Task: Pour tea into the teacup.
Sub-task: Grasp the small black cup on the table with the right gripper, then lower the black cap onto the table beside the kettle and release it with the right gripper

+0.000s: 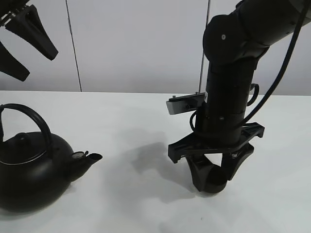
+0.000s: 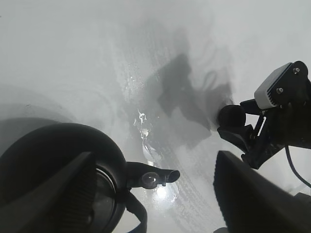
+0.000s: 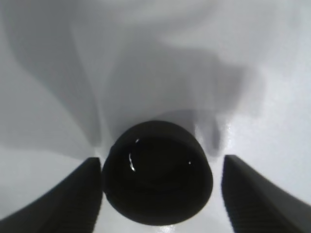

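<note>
The small black teacup (image 1: pixel 213 180) stands on the white table (image 1: pixel 136 121) at right of centre. My right gripper (image 1: pixel 212 183) points straight down and straddles it. In the right wrist view the teacup (image 3: pixel 158 172) sits between the two fingers (image 3: pixel 73 194). One finger is at its side and a gap shows at the other, so the right gripper (image 3: pixel 160 194) is open. The big black kettle (image 1: pixel 31 170) stands at the front left with its spout (image 1: pixel 90 159) toward the cup. My left gripper (image 1: pixel 19 43) hangs high above the kettle (image 2: pixel 58 160), open and empty.
A white wall with vertical seams (image 1: pixel 73 43) rises behind the table. The right arm's body (image 1: pixel 228 87) and its cable stand over the cup. The left wrist view also shows the teacup (image 2: pixel 231 115) inside the right gripper. Bare tabletop lies between spout and cup.
</note>
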Robot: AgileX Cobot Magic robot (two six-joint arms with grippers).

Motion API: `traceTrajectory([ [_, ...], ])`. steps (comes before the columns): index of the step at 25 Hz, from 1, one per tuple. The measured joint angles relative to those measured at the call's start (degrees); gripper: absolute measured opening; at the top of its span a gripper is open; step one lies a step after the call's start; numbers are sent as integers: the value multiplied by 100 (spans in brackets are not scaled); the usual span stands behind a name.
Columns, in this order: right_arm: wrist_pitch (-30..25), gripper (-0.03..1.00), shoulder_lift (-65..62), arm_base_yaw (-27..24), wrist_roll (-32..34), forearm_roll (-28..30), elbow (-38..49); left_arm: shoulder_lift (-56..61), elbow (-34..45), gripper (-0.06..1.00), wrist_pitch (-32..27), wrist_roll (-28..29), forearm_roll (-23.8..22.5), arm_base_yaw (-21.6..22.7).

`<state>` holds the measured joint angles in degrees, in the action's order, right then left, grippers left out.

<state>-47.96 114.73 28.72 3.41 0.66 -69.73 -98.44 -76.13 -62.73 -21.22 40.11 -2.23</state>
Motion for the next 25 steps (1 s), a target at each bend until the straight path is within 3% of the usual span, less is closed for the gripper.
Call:
traceTrajectory([
  [1, 0, 40, 0, 0, 0, 0, 0, 0, 0, 50, 0, 0, 0, 0],
  [12, -276, 40, 0, 48, -67, -159, -355, 0, 0, 50, 0, 0, 0, 0],
  [19, -329, 40, 0, 702, -146, -201, -1173, 0, 0, 50, 0, 0, 0, 0],
  [25, -310, 40, 0, 1184, -120, -240, -1269, 0, 0, 50, 0, -8, 0, 0],
])
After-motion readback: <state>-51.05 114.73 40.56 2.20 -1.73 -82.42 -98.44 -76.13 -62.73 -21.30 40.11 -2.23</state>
